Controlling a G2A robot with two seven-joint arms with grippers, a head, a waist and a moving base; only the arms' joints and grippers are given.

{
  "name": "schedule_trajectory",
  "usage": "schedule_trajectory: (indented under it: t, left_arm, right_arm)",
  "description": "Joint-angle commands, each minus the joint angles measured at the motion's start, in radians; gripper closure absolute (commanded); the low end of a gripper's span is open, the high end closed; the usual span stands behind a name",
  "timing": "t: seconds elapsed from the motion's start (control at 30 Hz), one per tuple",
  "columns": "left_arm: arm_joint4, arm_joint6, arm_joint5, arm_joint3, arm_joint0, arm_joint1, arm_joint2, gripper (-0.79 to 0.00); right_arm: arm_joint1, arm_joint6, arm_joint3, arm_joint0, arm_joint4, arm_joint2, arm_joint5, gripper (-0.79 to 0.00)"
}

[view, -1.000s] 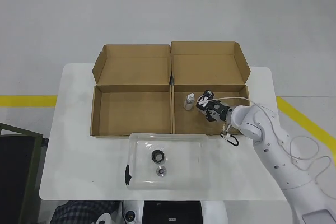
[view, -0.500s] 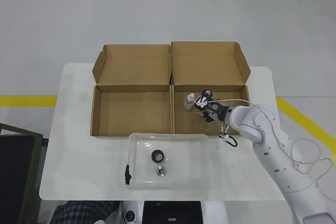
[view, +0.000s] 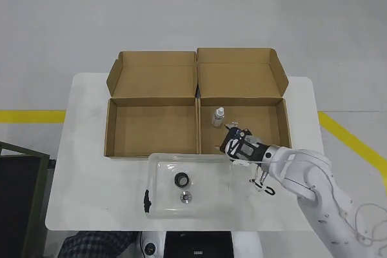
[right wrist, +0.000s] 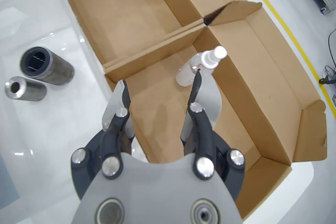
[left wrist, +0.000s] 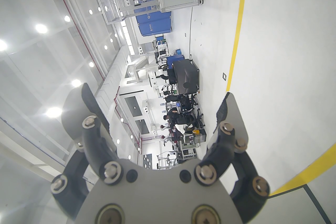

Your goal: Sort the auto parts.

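White tabletop [view: 84, 161] is carrying everything here, and nearest the robot a clear plastic tray [view: 226, 206] is sitting on it. Two metal cylinders are standing on end inside the tray, the larger cylinder [view: 181, 180] just beyond the smaller cylinder [view: 186, 197], close together but not touching. A small black part [view: 146, 202] is lying at the tray's left edge.

Just past the tray's far right corner, the right gripper [view: 231, 140] is hovering over the near wall of the right cardboard box [view: 271, 129]. Its fingers are standing apart with nothing between them, one over the tray side of the wall and the other over the box floor.

Farther in, a white spray bottle [view: 217, 117] is resting at the far left corner of that box, near the gripper but clear of it. The left cardboard box [view: 151, 129] is sitting alongside, touching the right one, both with lids folded back.

The left gripper [left wrist: 156, 93] is pointing out at a workshop hall, its fingers spread wide and gripping nothing.
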Motion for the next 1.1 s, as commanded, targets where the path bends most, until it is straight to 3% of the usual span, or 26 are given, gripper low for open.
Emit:
schedule_trajectory:
  t: [0.0, 0.17, 0.43, 1.07]
  left_arm:
    - [0.0, 0.0, 0.0, 0.0, 0.0, 0.0, 0.0, -0.785]
    - [0.0, 0.0, 0.0, 0.0, 0.0, 0.0, 0.0, -0.785]
    - [0.0, 0.0, 0.0, 0.0, 0.0, 0.0, 0.0, -0.785]
    - [0.0, 0.0, 0.0, 0.0, 0.0, 0.0, 0.0, -0.785]
  right_arm:
    - [0.001, -0.024, -0.031, -0.032, -0.031, -0.021, -0.008, -0.437]
    - [-0.002, -0.073, -0.061, -0.067, -0.116, -0.093, -0.016, -0.428]
    - [-0.015, -0.14, 0.01, -0.057, -0.204, -0.207, -0.007, -0.391]
    - [-0.052, -0.188, 0.126, 0.027, -0.214, -0.354, -0.016, -0.437]
